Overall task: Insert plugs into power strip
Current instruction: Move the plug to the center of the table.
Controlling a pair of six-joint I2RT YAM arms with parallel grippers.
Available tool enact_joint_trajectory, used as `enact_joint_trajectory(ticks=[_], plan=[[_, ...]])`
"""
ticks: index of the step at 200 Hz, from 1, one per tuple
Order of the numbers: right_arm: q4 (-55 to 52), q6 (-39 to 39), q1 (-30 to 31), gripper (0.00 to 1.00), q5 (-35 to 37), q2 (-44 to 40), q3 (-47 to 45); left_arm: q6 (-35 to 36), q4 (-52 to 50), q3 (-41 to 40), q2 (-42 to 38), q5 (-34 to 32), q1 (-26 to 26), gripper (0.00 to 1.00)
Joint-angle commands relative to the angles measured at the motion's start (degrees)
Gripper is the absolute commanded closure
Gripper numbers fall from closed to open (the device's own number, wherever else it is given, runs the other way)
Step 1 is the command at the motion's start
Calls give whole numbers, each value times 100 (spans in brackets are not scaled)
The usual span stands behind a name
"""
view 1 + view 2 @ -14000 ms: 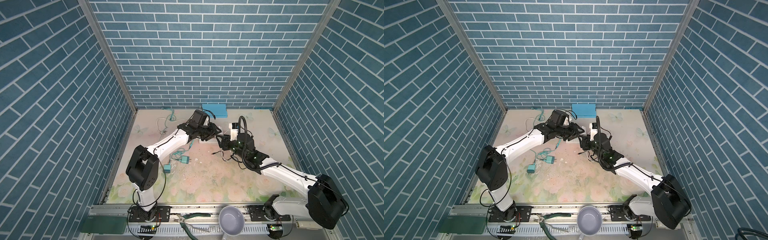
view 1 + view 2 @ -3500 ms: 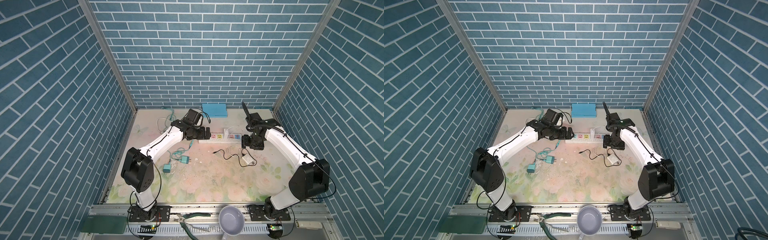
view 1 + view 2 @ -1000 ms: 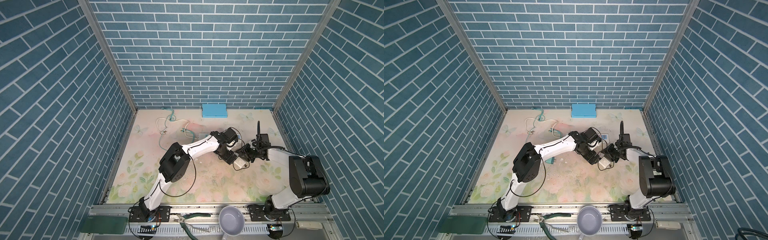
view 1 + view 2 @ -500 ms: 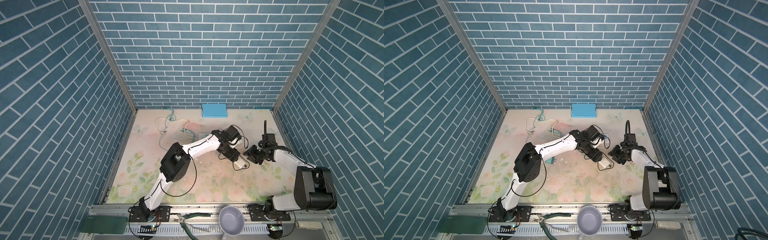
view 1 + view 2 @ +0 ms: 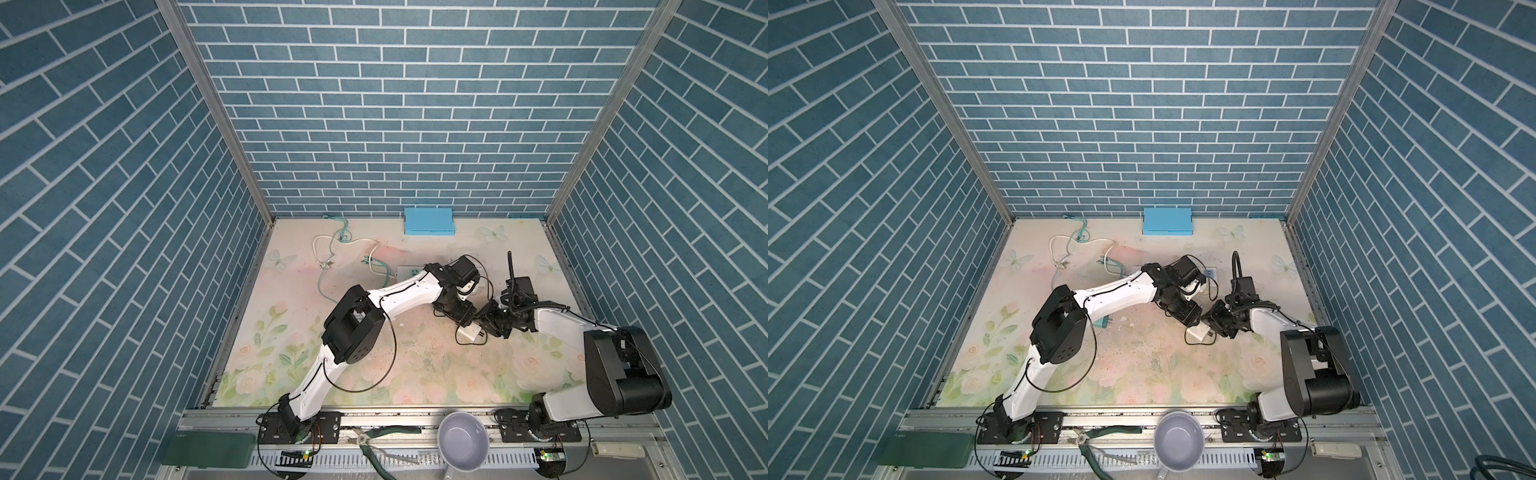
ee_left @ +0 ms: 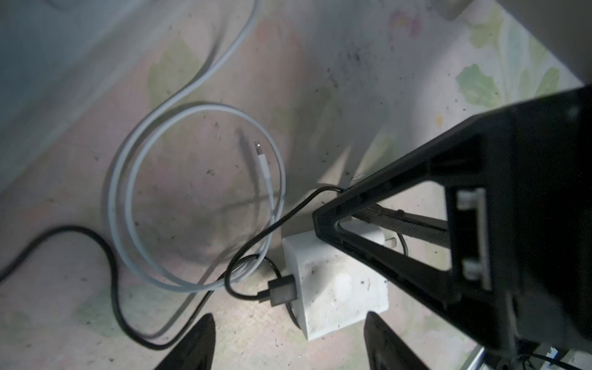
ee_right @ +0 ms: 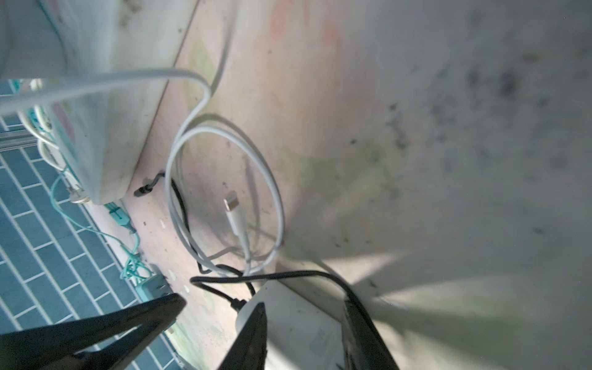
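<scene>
A white cube plug lies on the floral mat right of centre, a black cable in its side. In the right wrist view the plug sits between the fingers of my right gripper, which is shut on it. My left gripper hovers over the same plug, open, with a fingertip on each side and neither touching. The power strip lies behind the left arm, mostly hidden, with one blue socket face showing. A teal plug lies under the left arm.
A looped white cable lies beside the plug. White and teal cords tangle at the back left. A light-blue box stands against the back wall. A purple bowl and pliers rest on the front rail.
My right gripper has moved left and down onto the white plug. My left gripper's jaws have narrowed over it.
</scene>
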Motion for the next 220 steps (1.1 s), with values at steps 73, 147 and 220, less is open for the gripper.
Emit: enact_joint_trajectory(ticks=[73, 147, 220], plan=[[-968, -338, -66, 52, 476, -410, 458, -688, 107, -904, -712, -43, 136, 29], [-1078, -600, -67, 63, 469, -267, 536, -2081, 745, -1467, -997, 338, 30, 49], [125, -88, 570, 73, -12, 59, 73, -2878, 1316, -1984, -1257, -204, -171, 35]])
